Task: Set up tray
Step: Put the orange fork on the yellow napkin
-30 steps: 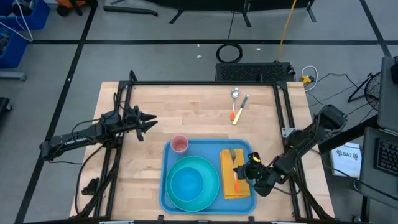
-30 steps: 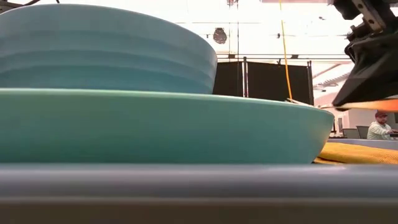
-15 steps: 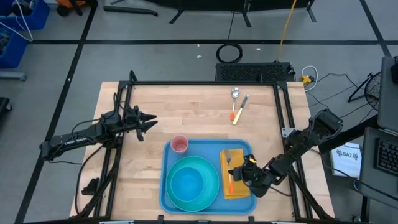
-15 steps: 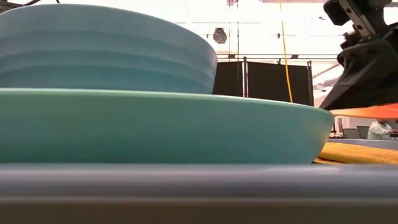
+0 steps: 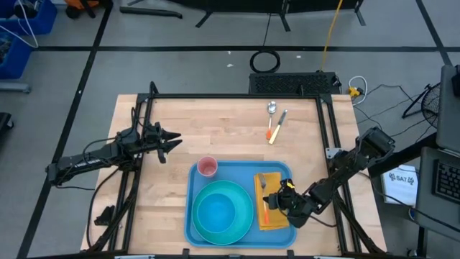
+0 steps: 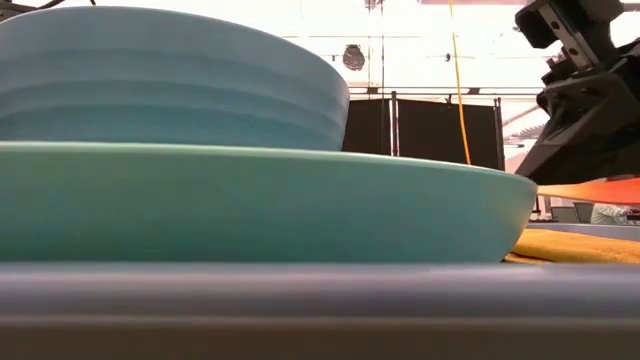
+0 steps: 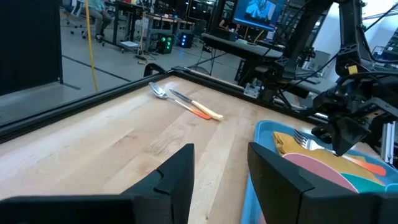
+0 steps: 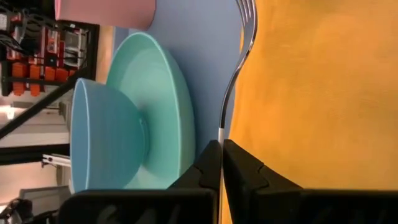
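Note:
The light-blue tray point(image 5: 198, 180) lies at the table's near edge. On it stand a teal plate point(image 5: 243, 193) with a blue bowl point(image 5: 215, 214) in it, a pink cup point(image 5: 208, 167) and a yellow napkin point(image 5: 277, 219). My right gripper point(image 5: 279, 200) is shut on a fork point(image 8: 236, 68) with an orange handle point(image 6: 590, 190), just above the napkin. My left gripper point(image 5: 172, 142) stands open over the table's left side and holds nothing. My right gripper pinches the fork between its two fingers where the metal neck meets the handle point(image 8: 221, 134). The fingers come from the table's right side, slanting down, and lie across the fork. The fork is about level, a little above the napkin, its tines point(image 5: 267, 185) toward the far edge.
A spoon point(image 5: 272, 108) and a knife with an orange and yellow handle point(image 5: 277, 126) lie on the bare wood at the far right. A dark frame point(image 5: 237, 96) runs along the table's far and side edges.
My right gripper has gone down and a little toward the table's left edge with the fork, which has sunk closer to the yellow napkin and stayed about level.

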